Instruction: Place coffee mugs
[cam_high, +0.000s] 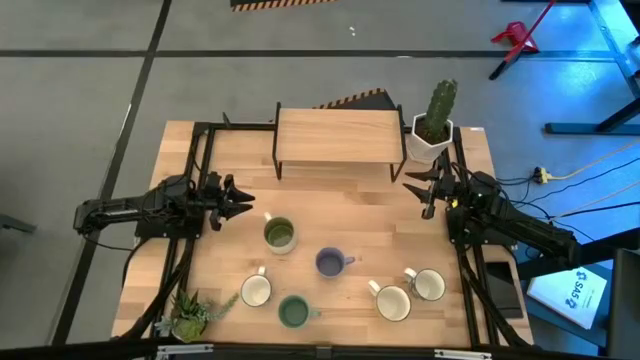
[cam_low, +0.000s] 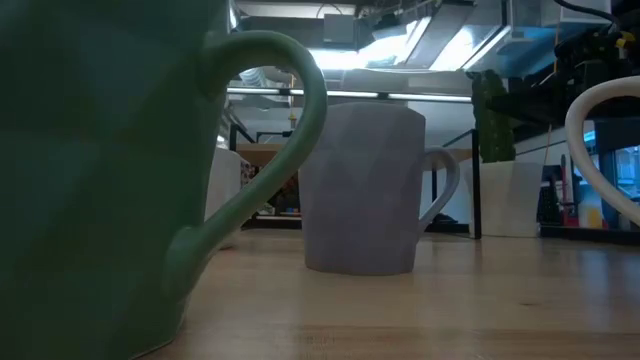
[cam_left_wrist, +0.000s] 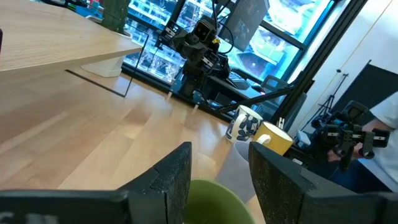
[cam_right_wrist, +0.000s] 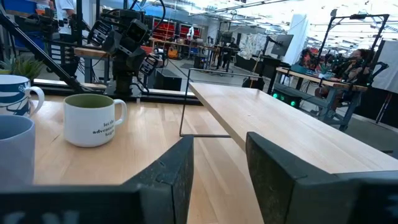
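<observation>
left gripper (cam_high: 243, 201) at desk's left edge, jaws apart | right gripper (cam_high: 418, 186) at right edge, jaws apart | six mugs (cam_high: 279, 234) upright from desk's middle to near front edge

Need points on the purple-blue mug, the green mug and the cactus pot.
purple-blue mug (cam_high: 329, 263): high view, on its open mouth.
green mug (cam_high: 293, 313): high view, on its open mouth, near the table's front edge.
cactus pot (cam_high: 431, 142): high view, on the white pot's wall, beside the wooden shelf.

Six mugs (cam_high: 279, 234) — three white, one olive, one purple, one green — two plants (cam_high: 437, 118)
</observation>
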